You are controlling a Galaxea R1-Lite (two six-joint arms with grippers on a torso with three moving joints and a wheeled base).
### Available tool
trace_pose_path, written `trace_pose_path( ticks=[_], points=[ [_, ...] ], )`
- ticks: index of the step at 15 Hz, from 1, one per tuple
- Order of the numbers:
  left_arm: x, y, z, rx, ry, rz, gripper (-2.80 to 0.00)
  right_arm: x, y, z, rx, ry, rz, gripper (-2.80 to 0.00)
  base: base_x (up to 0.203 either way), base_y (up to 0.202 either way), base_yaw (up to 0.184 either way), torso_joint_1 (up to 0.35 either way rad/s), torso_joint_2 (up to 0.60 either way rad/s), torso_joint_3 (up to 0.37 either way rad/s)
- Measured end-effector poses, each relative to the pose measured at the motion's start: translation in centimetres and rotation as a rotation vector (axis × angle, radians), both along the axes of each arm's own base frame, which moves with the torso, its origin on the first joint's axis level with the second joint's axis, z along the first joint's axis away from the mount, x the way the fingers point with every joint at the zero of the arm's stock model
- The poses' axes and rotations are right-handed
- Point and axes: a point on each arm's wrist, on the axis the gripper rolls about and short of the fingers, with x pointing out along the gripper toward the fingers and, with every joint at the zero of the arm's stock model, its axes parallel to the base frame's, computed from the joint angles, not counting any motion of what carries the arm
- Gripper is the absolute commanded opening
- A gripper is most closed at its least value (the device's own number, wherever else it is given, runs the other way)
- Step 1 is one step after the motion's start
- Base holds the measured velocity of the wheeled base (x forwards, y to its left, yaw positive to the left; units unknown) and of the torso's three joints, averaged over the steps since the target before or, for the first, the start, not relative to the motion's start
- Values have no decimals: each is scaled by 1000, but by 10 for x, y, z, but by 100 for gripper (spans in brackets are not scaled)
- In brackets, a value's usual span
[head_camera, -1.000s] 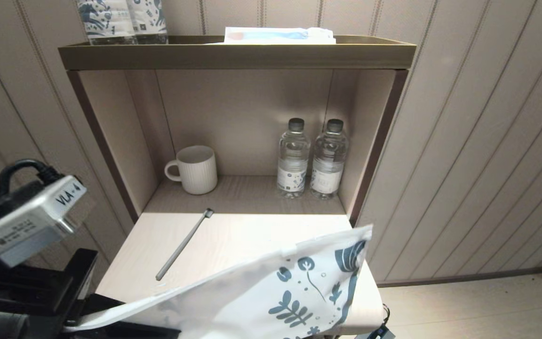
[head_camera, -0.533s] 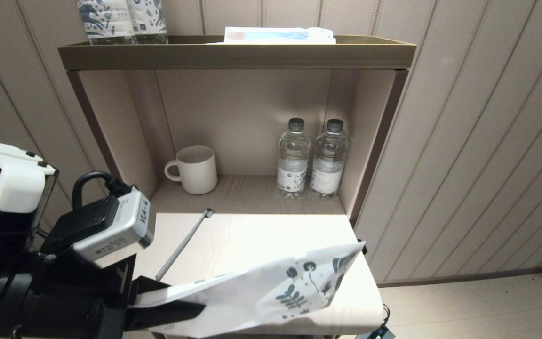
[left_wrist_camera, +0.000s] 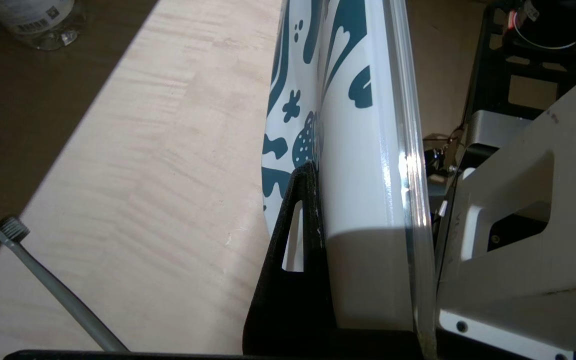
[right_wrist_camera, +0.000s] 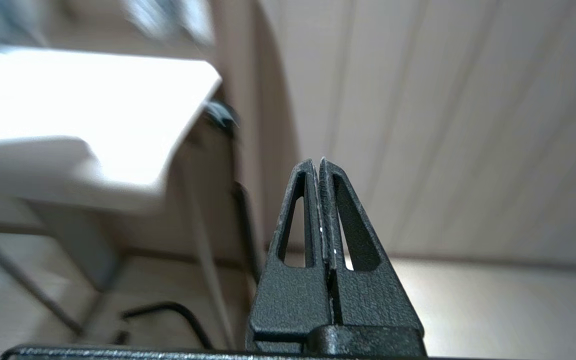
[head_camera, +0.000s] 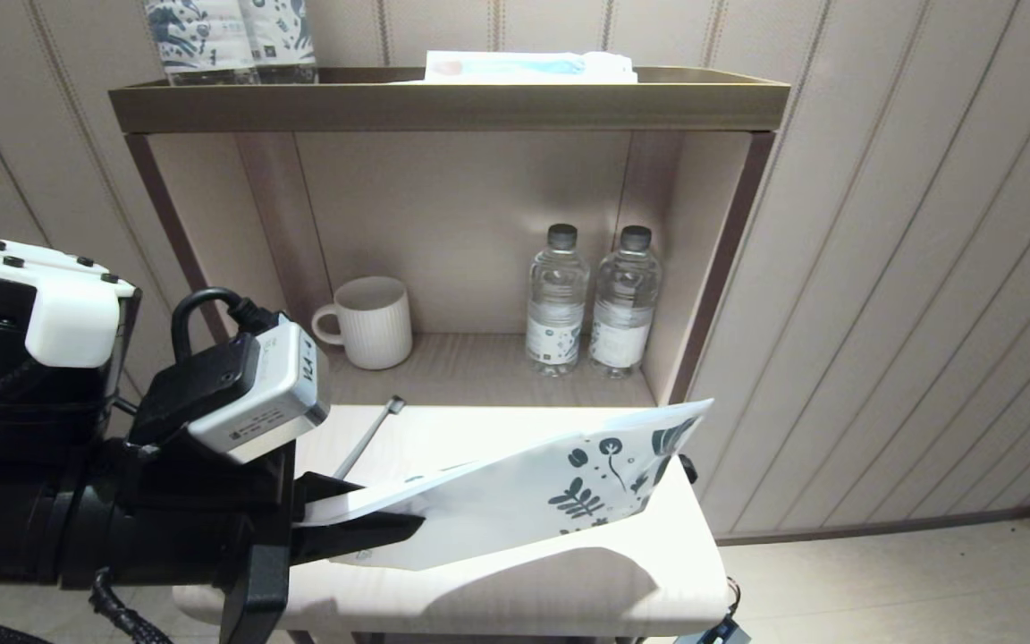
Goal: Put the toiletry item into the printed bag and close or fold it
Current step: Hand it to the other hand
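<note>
One printed bag (head_camera: 524,501), one toothbrush (head_camera: 370,438), one mug (head_camera: 370,322) and two water bottles (head_camera: 555,304) are present, with two tools: the left tool (head_camera: 372,523) is pinching the bag's plain near-left end, and the right tool (right_wrist_camera: 320,210) is pressed together on nothing, off the desk's right side. Compared with a second ago, the bag is further in over the desk (head_camera: 497,590), its printed end toward the right edge, and the left arm has advanced inward. The bag shows no contents; the toothbrush lies bare on the desk at far left, head toward the shelf niche holding mug and bottles.
</note>
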Motion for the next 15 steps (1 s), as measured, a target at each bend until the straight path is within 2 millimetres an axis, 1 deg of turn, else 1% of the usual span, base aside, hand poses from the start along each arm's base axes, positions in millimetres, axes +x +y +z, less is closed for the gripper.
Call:
trace_pose_path(
  ticks=[1,2,3,4,5,7,8,10,11,13,15],
  points=[
    [0,0,-1,-6,12,-18,-280,-13,1,24,11,-32,47,-280,0,0,0,0,0,0],
    [-1,-1,-2,-21,35,-55,-280,-22,2,46,30,-33,106,0,0,0,0,0,0,0],
    [-3,-1,-2,-45,62,-104,-280,-25,3,65,51,-11,167,0,0,0,0,0,0,0],
    [-5,0,-3,-59,88,-145,-280,-22,5,83,62,24,235,0,0,0,0,0,0,0],
    [-7,1,-4,-59,108,-161,-280,-14,6,101,61,52,317,0,0,0,0,0,0,0],
    [-10,4,-6,-56,143,-176,-280,9,10,126,63,139,503,0,0,0,0,0,0,0],
    [-11,4,-6,-64,162,-195,-280,24,11,135,70,187,600,0,0,0,0,0,0,0],
    [-11,6,-4,-90,178,-220,-280,57,15,149,92,290,779,0,0,0,0,0,0,0],
    [-11,7,-2,-100,181,-228,-280,74,18,152,95,339,857,0,0,0,0,0,0,0],
    [-7,6,0,-120,191,-253,-280,102,29,154,63,415,1005,0,0,0,0,0,0,0],
    [-1,2,3,-141,205,-284,-280,123,45,152,-5,464,1127,0,0,0,0,0,0,0]
  ],
)
